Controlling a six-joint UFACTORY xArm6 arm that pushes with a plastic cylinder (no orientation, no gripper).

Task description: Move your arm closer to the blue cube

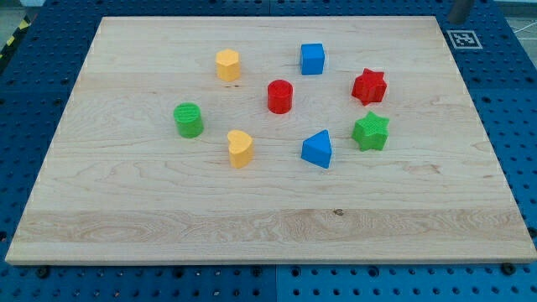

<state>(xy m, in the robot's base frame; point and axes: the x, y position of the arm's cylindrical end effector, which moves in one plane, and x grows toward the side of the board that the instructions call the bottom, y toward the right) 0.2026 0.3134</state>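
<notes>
The blue cube [312, 59] stands on the wooden board [252, 226] near the view's top, right of centre. The red cylinder [279, 96] is below and left of it. The red star [368, 85] is to its right and a little lower. My tip does not clearly show. A small blurred grey shape [460, 9] pokes in at the view's top edge, beyond the board's top right corner and far right of the blue cube. I cannot tell whether it is my rod.
A yellow block [227, 64] sits left of the blue cube. A green cylinder [189, 120], a second yellow block [241, 148], a blue triangular block [318, 150] and a green star [370, 132] lie lower. A black-and-white marker [464, 39] is at the board's top right.
</notes>
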